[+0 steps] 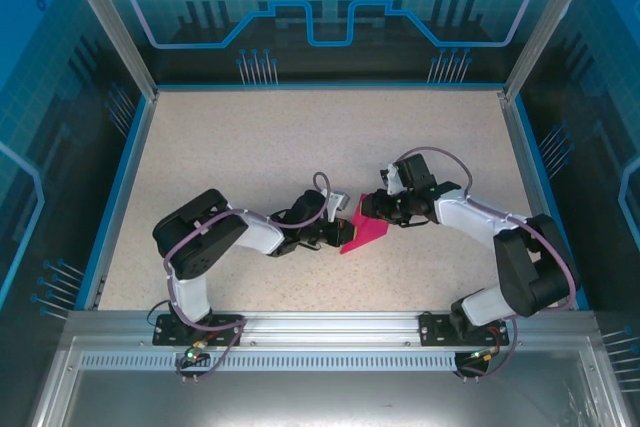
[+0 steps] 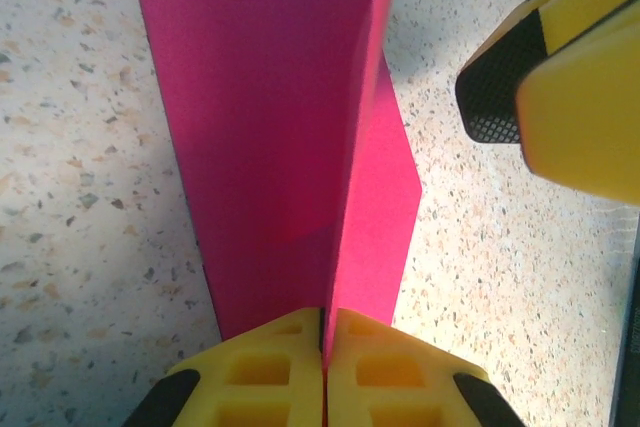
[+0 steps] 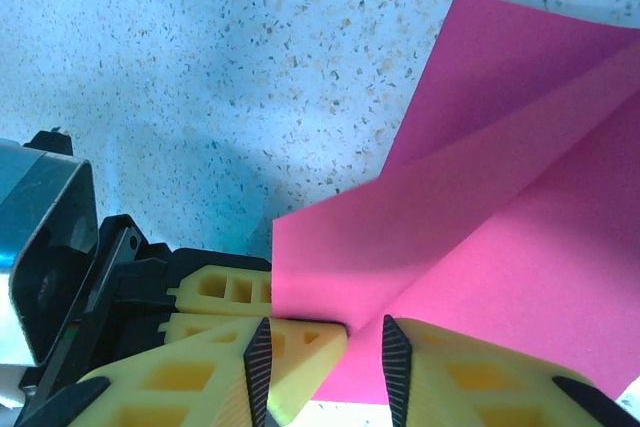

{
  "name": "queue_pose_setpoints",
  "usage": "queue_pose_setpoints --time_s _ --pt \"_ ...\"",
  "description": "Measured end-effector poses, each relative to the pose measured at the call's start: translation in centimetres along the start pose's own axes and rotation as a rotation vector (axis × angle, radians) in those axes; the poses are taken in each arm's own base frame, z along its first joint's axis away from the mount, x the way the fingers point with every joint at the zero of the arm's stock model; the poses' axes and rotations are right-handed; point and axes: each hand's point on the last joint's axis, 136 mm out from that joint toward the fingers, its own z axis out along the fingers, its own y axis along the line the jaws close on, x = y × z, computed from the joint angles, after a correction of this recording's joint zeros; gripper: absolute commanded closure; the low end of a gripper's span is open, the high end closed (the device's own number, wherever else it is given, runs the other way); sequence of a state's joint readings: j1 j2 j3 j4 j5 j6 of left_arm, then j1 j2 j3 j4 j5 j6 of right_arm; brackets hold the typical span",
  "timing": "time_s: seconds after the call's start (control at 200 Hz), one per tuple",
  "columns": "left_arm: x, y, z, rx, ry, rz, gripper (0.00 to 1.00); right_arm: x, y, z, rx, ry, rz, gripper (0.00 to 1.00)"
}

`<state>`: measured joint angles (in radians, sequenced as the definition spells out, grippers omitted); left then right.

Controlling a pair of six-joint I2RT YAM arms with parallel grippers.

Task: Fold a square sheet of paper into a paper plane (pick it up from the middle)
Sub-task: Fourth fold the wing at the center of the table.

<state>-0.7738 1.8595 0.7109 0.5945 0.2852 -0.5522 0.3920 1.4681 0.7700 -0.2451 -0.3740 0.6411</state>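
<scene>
step: creasing the part-folded paper [image 1: 362, 234], judging by its layers
left gripper [image 2: 324, 322]: clenched on the paper, fingers [image 2: 270, 367] pressed together over a folded edge
right gripper [image 3: 345, 342]: released, jaws apart, beside and above the paper just across from the left gripper
paper's place: rising out of the left gripper's pinch, spread just beyond the left gripper toward the right gripper; contact with the table [image 1: 250, 147] impossible to tell
doing well: hold the left pinch firm; line up the layers first; close the right jaws squarely on the crease [image 3: 520, 112], close beside the left gripper; press without tugging, to spare a slip or tear
count: one paper; two grippers; at least one crease
</scene>
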Motion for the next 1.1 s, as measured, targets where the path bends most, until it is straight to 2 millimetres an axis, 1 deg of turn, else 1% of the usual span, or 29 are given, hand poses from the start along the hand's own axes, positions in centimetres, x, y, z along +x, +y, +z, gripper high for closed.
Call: queue_pose_setpoints --time_s 0.235,0.48,0.63,0.76,1.095 --pt "0.5 0.3 0.1 -0.023 0.038 -0.043 0.94 0.6 -0.9 0.8 0.015 0.019 0.018 0.60" --pt "0.4 0.5 0.0 -0.021 0.039 -0.093 0.94 1.0 -1.9 2.1 0.036 0.051 0.041 0.59" --pt "0.3 0.6 -0.1 -0.015 0.046 -0.127 0.93 1.1 -2.4 2.7 0.044 0.063 0.052 0.57" --pt "0.0 0.4 -0.1 -0.007 0.055 -0.141 0.93 1.2 -2.8 3.3 0.050 0.073 0.065 0.53" --pt "0.1 0.4 0.0 -0.012 0.075 -0.149 0.93 0.8 -2.7 3.7 0.044 0.069 0.074 0.52"
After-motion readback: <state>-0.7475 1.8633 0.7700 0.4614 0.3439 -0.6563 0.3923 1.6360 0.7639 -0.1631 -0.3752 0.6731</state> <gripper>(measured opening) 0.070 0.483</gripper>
